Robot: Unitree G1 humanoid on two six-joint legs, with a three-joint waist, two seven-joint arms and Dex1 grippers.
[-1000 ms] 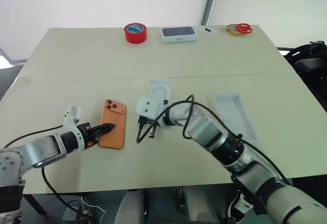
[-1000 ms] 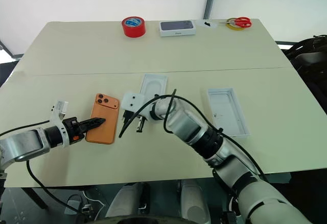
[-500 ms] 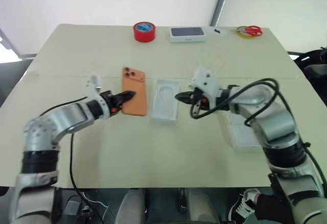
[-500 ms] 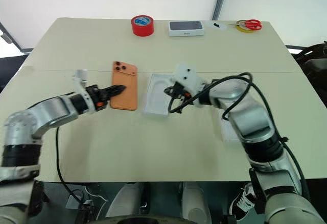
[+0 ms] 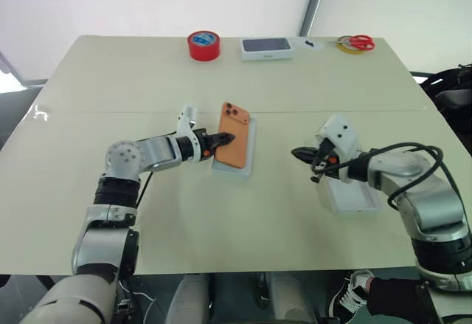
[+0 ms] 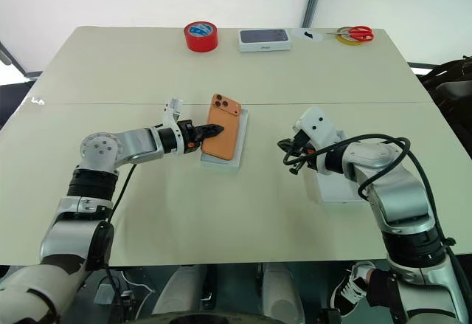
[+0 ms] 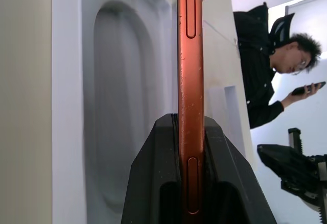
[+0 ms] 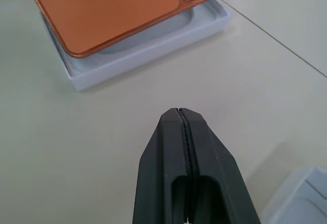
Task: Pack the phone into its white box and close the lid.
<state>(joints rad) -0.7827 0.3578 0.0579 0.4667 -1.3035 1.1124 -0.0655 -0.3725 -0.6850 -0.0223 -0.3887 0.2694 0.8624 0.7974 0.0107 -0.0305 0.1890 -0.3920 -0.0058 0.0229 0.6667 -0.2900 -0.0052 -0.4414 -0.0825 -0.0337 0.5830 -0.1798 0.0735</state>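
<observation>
Right gripper [image 5: 301, 152] at 3 o'clock: fingers pressed together, empty, beside lid [image 5: 352, 195] on bench [image 5: 133, 73] | left gripper [image 6: 214, 128] clamped on phone [image 6: 223, 136], tilted over box [image 6: 237, 153] at centre | you should level phone, square edges to tray, lower, then release | 12 o'clock: tape [image 5: 204, 45], scissors [image 5: 355, 42]

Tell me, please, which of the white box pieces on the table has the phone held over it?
The white box mid-table, beside the left gripper, which holds the phone above it. The lid lies under the right gripper; the dark-topped box sits at the far edge.
</observation>
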